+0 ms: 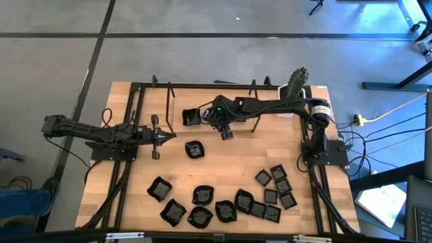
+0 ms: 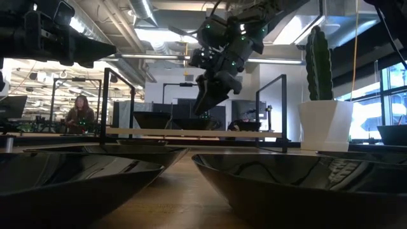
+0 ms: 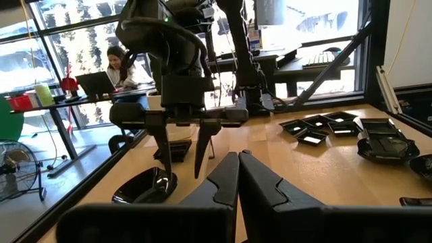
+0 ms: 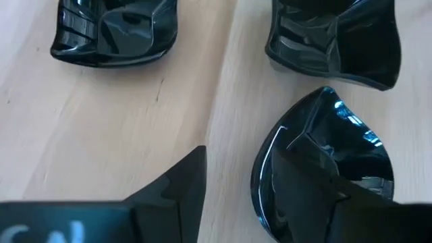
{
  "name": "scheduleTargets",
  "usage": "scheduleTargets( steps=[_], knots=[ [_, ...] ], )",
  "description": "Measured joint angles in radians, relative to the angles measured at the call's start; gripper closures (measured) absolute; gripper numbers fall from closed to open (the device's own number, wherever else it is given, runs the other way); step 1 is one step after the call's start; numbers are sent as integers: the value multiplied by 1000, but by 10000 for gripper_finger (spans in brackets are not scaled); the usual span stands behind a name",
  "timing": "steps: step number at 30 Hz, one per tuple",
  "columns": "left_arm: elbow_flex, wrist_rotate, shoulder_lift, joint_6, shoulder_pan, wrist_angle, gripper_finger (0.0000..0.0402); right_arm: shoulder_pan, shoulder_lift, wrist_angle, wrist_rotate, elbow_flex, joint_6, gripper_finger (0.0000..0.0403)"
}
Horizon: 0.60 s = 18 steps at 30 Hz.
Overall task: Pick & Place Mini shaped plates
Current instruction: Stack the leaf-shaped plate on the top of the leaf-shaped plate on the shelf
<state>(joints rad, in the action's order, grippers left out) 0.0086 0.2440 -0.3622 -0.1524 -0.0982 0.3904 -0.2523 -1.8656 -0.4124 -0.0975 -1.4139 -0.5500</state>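
Several mini shaped plates, small and glossy black, rest flat on the wooden table. Rounded ones sit along the near edge and square ones at the near right. One plate lies alone mid-table and another at the far side. My right gripper hangs open well above the table, slanting down, with nothing between its fingers. The lone plate shows below it, partly behind one finger. My left gripper is shut and level at the left and holds nothing.
A white pot with a green cactus stands at the far right corner. A black rail frame borders the far and side edges. A person sits at a desk beyond the table. Bare wood lies between the lone plate and the near row.
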Motion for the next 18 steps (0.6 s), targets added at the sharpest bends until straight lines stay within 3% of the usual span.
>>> scheduleTargets(
  steps=[12,18],
  knots=[
    [0,-2,0,1,0,1,397,-8,-50,-4,3,0,23,235],
    [0,-2,0,1,0,4,394,-22,-65,4,63,0,35,246]
  ],
)
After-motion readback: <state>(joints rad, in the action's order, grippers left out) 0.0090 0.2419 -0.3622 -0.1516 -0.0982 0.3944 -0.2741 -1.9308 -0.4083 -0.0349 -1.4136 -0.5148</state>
